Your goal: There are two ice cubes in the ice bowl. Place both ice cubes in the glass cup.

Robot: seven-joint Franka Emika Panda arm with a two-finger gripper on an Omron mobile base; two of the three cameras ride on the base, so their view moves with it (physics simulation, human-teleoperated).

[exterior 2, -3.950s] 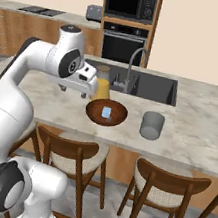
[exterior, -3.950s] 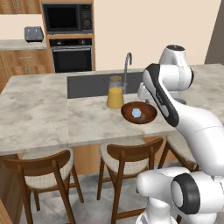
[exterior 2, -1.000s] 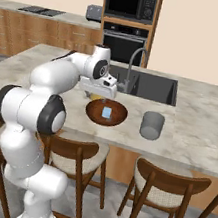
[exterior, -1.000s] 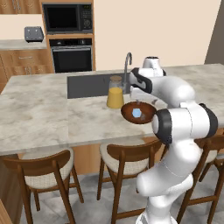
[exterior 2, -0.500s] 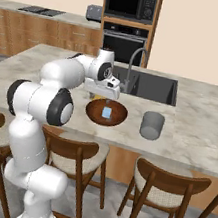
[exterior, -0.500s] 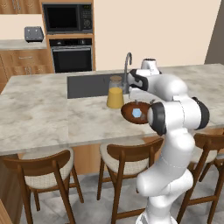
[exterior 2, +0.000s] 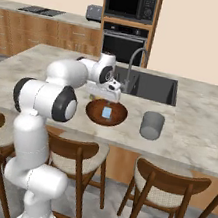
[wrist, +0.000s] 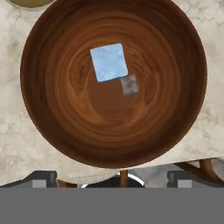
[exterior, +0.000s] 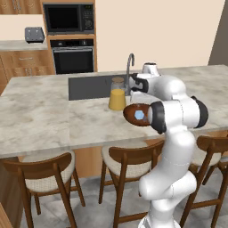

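The dark reddish-brown wooden ice bowl lies straight below my hand. Inside it, a pale blue ice cube rests near the centre. A smaller, greyer translucent cube touches its lower corner. My gripper hovers above the bowl, open, with its fingertips far apart and nothing between them. From the right base view, the gripper hangs just over the bowl, where one blue cube shows. The grey glass cup stands on the counter to the bowl's right, apart from it. The left base view has the bowl partly behind my arm.
A glass jar of orange juice stands just behind the bowl, near the sink and its faucet. The bowl sits close to the counter's front edge. Wooden chairs stand below that edge.
Four seconds ago the arm was folded back beside the bowl. It has since swung forward, bringing the hand over the bowl, and in the last second it edged slightly further. The bowl and cup stay put.
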